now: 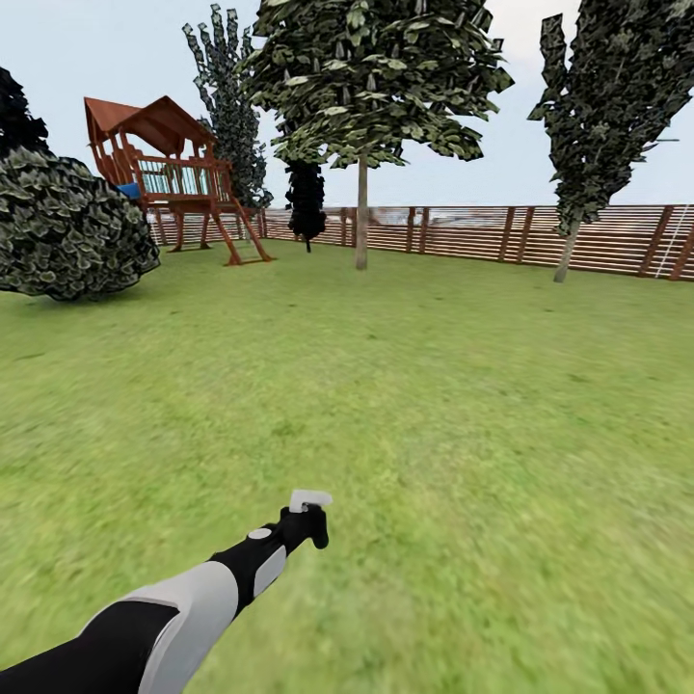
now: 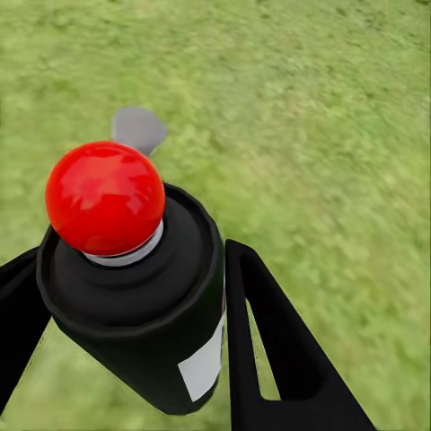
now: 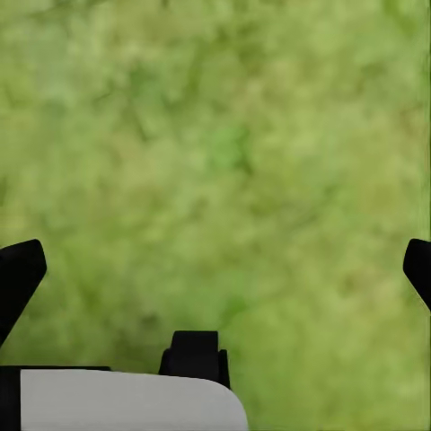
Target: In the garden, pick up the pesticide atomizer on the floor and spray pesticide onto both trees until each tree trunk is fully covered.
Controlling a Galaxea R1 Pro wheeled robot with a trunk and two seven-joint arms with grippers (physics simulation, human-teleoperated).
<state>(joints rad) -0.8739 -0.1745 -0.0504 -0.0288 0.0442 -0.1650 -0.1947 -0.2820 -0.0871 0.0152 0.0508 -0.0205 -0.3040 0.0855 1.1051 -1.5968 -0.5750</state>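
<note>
Left end effector (image 2: 135, 350) is gripping the pesticide atomizer (image 2: 144, 305), fingers (image 2: 278, 350) pressing both sides. Bottle is showing a near-black body, whitish label, red round cap, grey trigger tip. In the head view it is sitting low over the lawn (image 1: 434, 405). Right end effector (image 3: 215, 269) is hanging wide, holding nothing. A tree (image 1: 361, 87) is standing far ahead by the fence (image 1: 463, 231).
</note>
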